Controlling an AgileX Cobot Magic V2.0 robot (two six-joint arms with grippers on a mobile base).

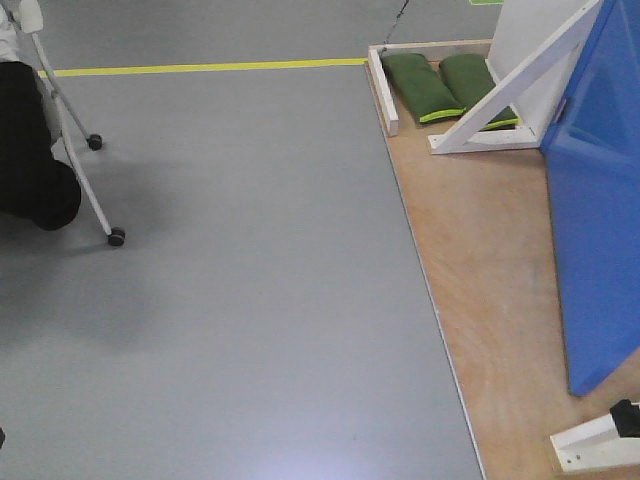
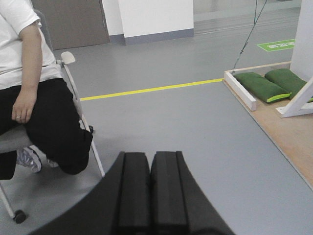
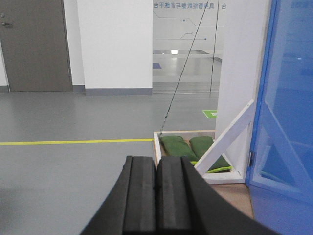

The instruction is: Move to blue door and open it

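Observation:
The blue door [image 1: 595,220] is a large glossy blue panel at the right edge of the front view, standing on a wooden platform [image 1: 480,260]. It also shows at the right of the right wrist view [image 3: 288,98]. Its handle and lock are out of view. My left gripper [image 2: 150,156] is shut and empty, pointing over the grey floor. My right gripper [image 3: 156,161] is shut and empty, pointing toward the door frame's base, well short of the door.
A white diagonal brace [image 1: 520,90] and two green sandbags [image 1: 440,85] sit at the platform's far end. A seated person [image 2: 34,98] on a wheeled chair [image 1: 105,200] is at the left. A yellow floor line [image 1: 210,68] crosses the grey floor.

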